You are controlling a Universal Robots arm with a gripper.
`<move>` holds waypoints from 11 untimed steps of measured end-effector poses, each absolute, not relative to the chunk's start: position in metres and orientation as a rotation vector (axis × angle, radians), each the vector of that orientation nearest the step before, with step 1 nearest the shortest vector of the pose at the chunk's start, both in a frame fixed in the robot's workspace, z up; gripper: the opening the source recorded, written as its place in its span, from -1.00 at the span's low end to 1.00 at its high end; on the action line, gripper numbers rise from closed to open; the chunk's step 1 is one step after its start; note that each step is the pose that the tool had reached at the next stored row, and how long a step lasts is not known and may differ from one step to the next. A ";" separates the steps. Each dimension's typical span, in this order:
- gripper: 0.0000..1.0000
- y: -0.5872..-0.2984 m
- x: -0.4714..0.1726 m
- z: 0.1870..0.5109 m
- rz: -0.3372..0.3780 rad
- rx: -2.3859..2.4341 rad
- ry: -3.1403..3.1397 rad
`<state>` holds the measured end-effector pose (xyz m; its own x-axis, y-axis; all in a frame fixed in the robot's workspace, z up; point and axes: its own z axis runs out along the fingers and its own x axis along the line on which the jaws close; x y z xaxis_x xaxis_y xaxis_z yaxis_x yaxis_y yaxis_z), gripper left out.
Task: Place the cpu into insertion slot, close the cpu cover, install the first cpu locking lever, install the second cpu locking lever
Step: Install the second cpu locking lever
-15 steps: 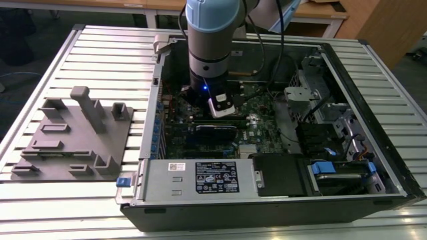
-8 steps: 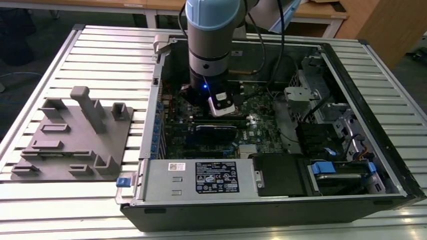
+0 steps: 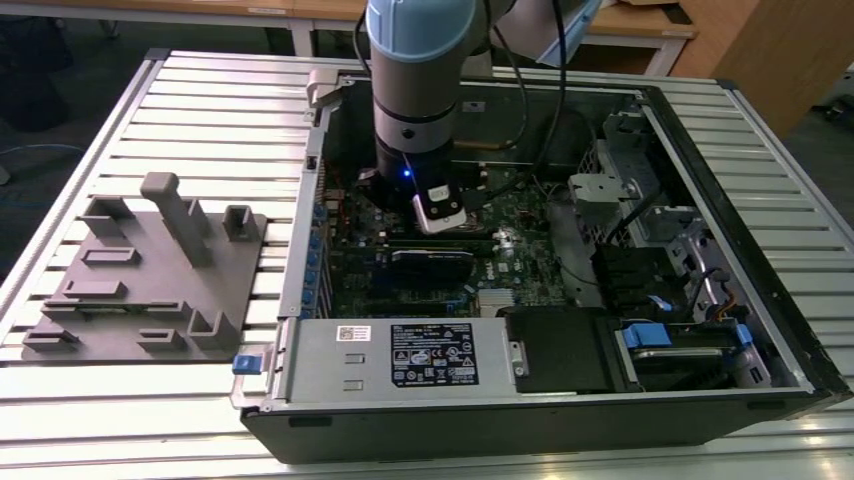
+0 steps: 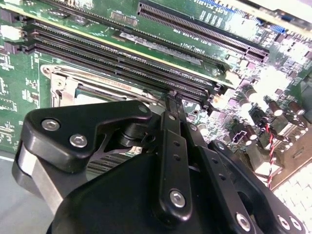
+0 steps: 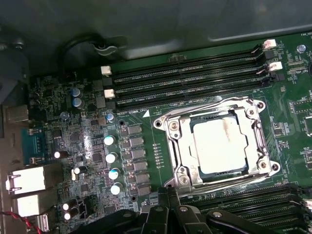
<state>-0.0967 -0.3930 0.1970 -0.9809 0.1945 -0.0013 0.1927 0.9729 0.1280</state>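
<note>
Gripper point(image 4: 171, 97) hung low inside the open computer case point(image 3: 747, 150), just above the green motherboard point(image 5: 63, 146), and its two black fingers point(image 4: 170, 105) stood together with no visible gap between them; nothing was held between them. In the second wrist view the tips were over the near edge of the insertion slot point(image 4: 63, 83), close to the long black memory slots point(image 4: 122, 58), but I could not tell if they touched the metal. In the first wrist view the cpu point(image 5: 222, 146) lay flat in the insertion slot, its silver-grey top visible through the window of the cpu cover point(image 5: 178, 141), which was down over it. Thin metal levers point(image 5: 265, 146) ran along the sides of the frame; whether they were hooked I could not tell. Memory slots bordered the socket on two opposite sides, and a row of small round capacitors point(image 5: 113, 165) stood beside it, so free room around the socket was narrow. In the exterior view the arm point(image 3: 420, 90) came straight down into the case, with the case walls and a grey power supply box point(image 3: 387, 355) around the board, and a grey fixture block point(image 3: 147, 280) sat on the slatted table point(image 3: 80, 420) at the exterior view's left
</note>
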 end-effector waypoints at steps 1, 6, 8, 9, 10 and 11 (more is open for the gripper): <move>-0.79 -0.393 -0.097 0.197 0.203 0.305 3.106; -0.79 -0.393 -0.098 0.195 0.222 0.305 3.106; -0.79 -0.393 -0.098 0.195 0.226 0.305 3.106; -0.79 -0.393 -0.098 0.195 0.227 0.305 3.106; -0.79 -0.393 -0.099 0.194 0.227 0.305 3.106; -0.79 -0.393 -0.099 0.194 0.227 0.305 3.106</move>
